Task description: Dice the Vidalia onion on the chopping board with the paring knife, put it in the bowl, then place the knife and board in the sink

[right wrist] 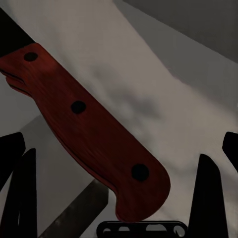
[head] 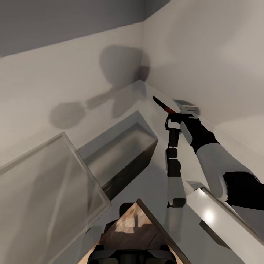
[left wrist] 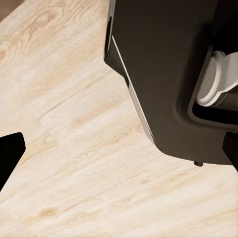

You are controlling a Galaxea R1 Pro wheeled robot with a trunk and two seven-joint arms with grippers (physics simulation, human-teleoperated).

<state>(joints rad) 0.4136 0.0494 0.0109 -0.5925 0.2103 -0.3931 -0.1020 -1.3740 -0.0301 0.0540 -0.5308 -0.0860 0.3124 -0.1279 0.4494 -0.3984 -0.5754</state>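
The paring knife (head: 161, 104) lies at right, on the countertop (head: 154, 183), chopping board (head: 134, 227) nearest

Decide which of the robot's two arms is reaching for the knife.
The right arm: its gripper is open over the red handle, the knife still lying on the countertop. The left gripper carries nothing visible, over wooden floor.

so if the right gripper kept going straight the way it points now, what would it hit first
Probably the countertop under the knife. The right gripper is open over the knife, which still lies on the countertop. Depth is hard to judge here.
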